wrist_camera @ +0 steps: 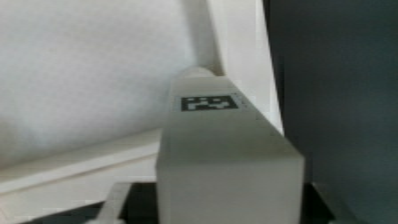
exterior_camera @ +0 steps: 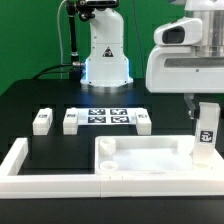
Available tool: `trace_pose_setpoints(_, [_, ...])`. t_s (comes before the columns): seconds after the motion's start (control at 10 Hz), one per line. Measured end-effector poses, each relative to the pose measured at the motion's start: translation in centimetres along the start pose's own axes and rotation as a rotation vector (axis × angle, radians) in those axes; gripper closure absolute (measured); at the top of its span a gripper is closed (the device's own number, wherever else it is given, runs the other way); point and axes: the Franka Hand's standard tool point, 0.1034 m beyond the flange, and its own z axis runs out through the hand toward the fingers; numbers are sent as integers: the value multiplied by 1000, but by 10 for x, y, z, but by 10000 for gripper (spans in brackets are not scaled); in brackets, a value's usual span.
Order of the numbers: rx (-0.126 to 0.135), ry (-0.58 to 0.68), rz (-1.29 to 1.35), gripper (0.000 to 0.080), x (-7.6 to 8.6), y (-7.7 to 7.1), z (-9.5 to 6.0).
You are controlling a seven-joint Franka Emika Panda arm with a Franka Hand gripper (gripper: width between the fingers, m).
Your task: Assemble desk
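**A:** Pinching one leg (exterior_camera: 205, 142) upright in the gripper (exterior_camera: 205, 112), right at a corner of the desk top (exterior_camera: 130, 160), exterior view's right. Might jam or tip if pushed down off-centre or slightly tilted.

**B:** Yep. Two round white rings inside the tray part, looks like. Three spare legs (exterior_camera: 70, 121) parked beside the marker board (exterior_camera: 105, 117).

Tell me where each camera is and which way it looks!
Exterior view: off the arm, looking across the black table at the robot's white base; the arm and its fingers show, gripping a short white plastic block leg.
Wrist view: on the wrist, looking down the held leg onto the white plastic tray-like desk top; the robot's own parts are too blurred to tell.
Shared: the tagged leg and the desk top.
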Motion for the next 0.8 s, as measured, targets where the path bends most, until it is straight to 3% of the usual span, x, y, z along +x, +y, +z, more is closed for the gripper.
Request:
trace_pose_setpoints(0.3, [5,-5,333,508,0,1,1])
trace_pose_setpoints(0.5, [36,-35,654,508,0,2,1])
trace_pose_setpoints(0.7, [99,-85,988,508,3,6,2])
trace_pose_setpoints(0.8, [109,-98,1049,508,3,8,2])
